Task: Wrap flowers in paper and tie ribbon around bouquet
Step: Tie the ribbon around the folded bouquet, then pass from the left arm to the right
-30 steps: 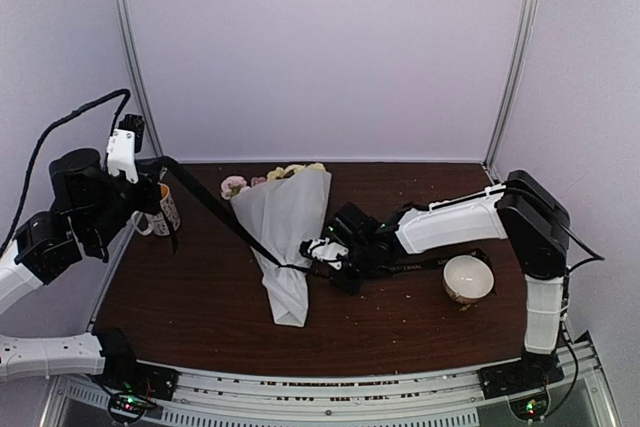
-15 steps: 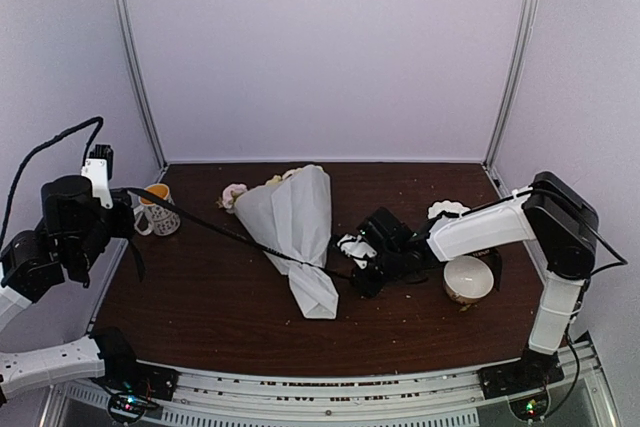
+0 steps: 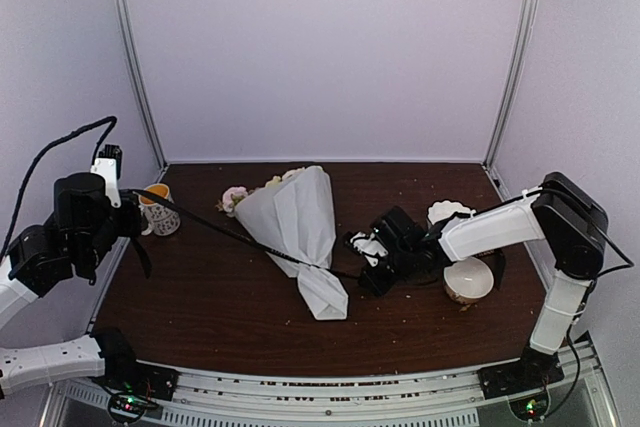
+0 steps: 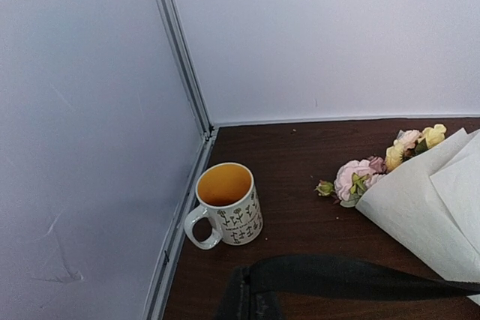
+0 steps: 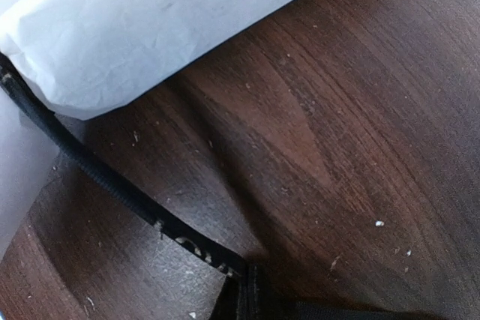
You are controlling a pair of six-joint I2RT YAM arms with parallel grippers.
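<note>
Bouquet lies at frame centre on the table. The ribbon stretches across its narrow end, pinched at far left by the left gripper and right of centre by the right gripper.

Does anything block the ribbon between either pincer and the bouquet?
Nothing visible. The ribbon runs from the left pincer to the bouquet and on to the right pincer; the mug stands beside it.

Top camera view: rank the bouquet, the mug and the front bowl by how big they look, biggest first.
1. Bouquet, by far the largest.
2. Front bowl and mug look about alike. The bowl seems perhaps slightly wider, but that is too close to rank.
</note>
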